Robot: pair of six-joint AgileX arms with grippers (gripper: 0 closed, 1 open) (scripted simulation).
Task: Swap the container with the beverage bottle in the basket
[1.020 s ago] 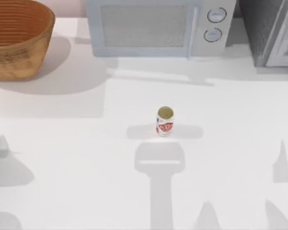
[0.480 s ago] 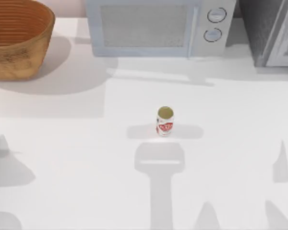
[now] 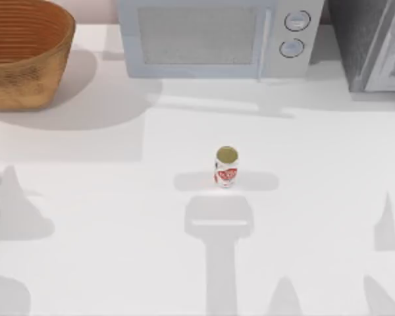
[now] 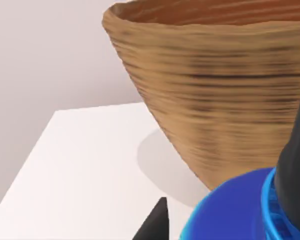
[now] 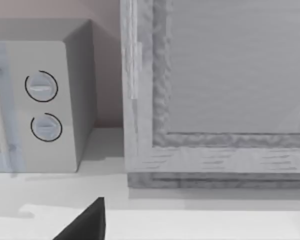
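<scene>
Left gripper (image 4: 162, 220) faces the basket (image 4: 225, 95) wall at the table's far-left corner, apparently approaching it; its finger spread cannot be told. The can (image 3: 226, 166) stands upright at mid-table, well apart. Right arm is parked near the microwave (image 5: 45, 95).

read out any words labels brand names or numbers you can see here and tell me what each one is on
Beverage can: white lettering on its red label, too blurred to read.
Microwave: two round dials, no readable marks or numbers.
Basket: no text.
No other writing is legible.
</scene>
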